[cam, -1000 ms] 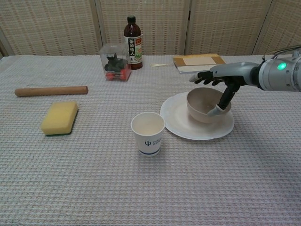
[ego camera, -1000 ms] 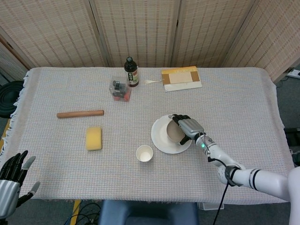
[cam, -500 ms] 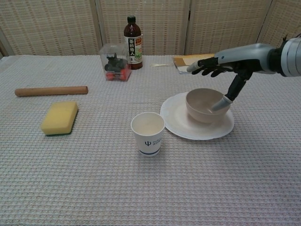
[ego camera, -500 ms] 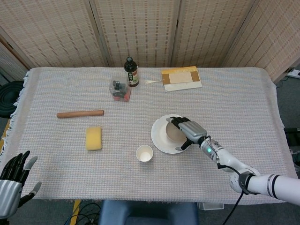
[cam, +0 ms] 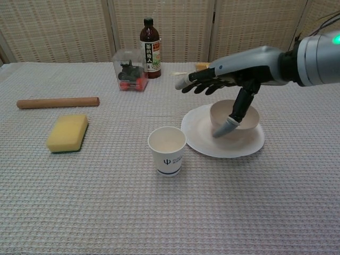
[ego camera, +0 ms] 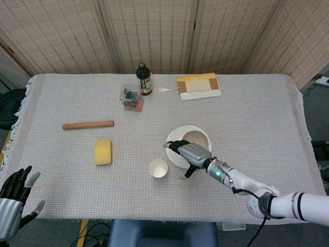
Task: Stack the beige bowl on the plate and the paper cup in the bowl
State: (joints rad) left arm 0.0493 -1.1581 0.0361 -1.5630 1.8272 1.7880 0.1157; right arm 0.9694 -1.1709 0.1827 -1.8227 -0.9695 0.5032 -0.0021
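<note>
The fingers [cam: 204, 81] of my right hand [ego camera: 187, 153] are spread and empty, having let go of the beige bowl [cam: 235, 118], which now sits on the plate [cam: 202, 139]. I've swung toward the paper cup [cam: 167, 150] on the table; it goes next.

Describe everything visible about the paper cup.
The paper cup is white, with a small dark blue logo and a line of print low on its side. It stands upright on the woven tablecloth, mouth open, and looks empty. It sits just left of the plate, apart from it, in the chest view. Nothing touches it: the right hand hovers open above the plate and the beige bowl, fingers reaching toward the cup's side.
</note>
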